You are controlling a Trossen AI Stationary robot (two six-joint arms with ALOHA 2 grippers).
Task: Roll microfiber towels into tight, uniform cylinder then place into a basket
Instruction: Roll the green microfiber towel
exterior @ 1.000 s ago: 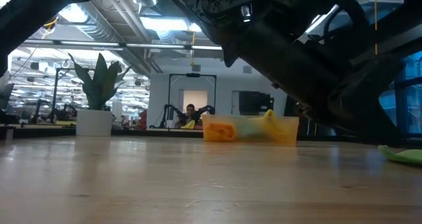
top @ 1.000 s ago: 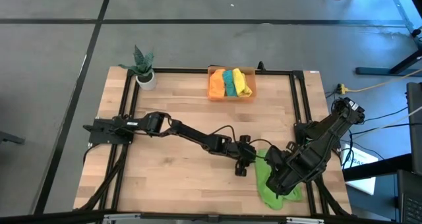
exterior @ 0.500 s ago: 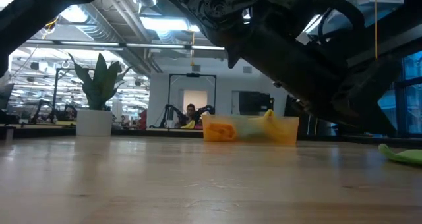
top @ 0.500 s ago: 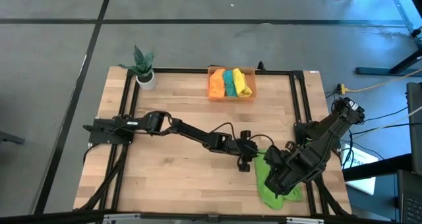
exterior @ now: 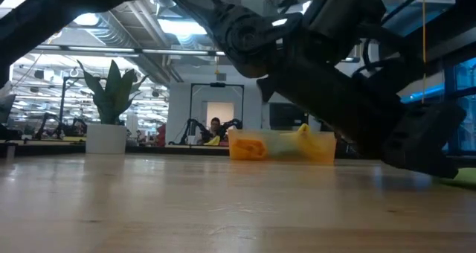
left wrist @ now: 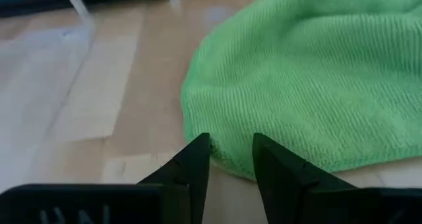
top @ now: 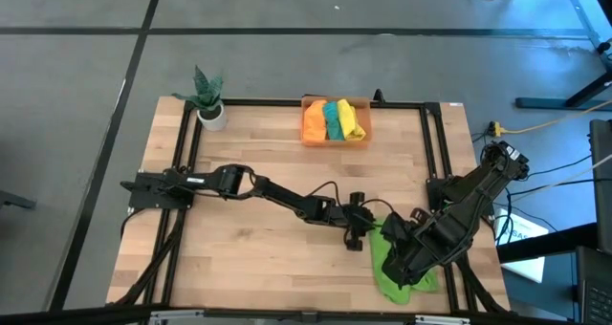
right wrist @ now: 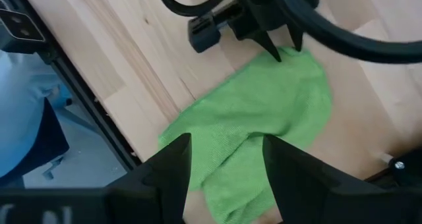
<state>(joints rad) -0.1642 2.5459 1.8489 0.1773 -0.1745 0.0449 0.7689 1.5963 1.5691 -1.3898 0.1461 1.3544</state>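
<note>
Green towel (top: pixel 402 268) lies crumpled near-right; left gripper (top: pixel 368 234) and right gripper (right wrist: pixel 227 161), both open and empty, risk pinching only a loose fold.

This is looking like a robotics lab or industrial workspace rather than a home. The wooden table (top: pixel 258 153) is sitting inside a black metal frame (top: pixel 287 103) on a grey concrete floor (top: pixel 287 57) with taped lines, and cables (top: pixel 535 126) are trailing off to the side. Beyond the table, the low view is showing a large open hall with exposed ceiling ducts (exterior: pixel 111 30), strip lights and what may be other arm rigs (exterior: pixel 195 126), though that part is too distant to be sure.
</note>
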